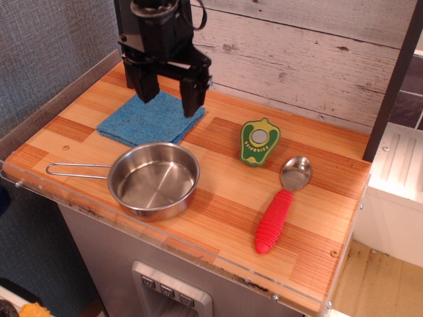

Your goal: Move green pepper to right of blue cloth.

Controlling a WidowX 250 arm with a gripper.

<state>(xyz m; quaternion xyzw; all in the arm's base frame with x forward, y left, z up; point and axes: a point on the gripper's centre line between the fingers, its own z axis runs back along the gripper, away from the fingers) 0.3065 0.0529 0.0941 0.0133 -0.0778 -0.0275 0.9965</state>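
The green pepper lies flat on the wooden table, cut face up, to the right of the blue cloth and just left of the spoon's bowl. The blue cloth lies flat at the back left. My black gripper hangs open and empty above the cloth's back edge, well left of the pepper, its two fingers spread wide.
A steel pan with a wire handle stands in front of the cloth. A red-handled spoon lies at the right front. A white plank wall runs along the back, a dark post at the back left, and the table's edge in front.
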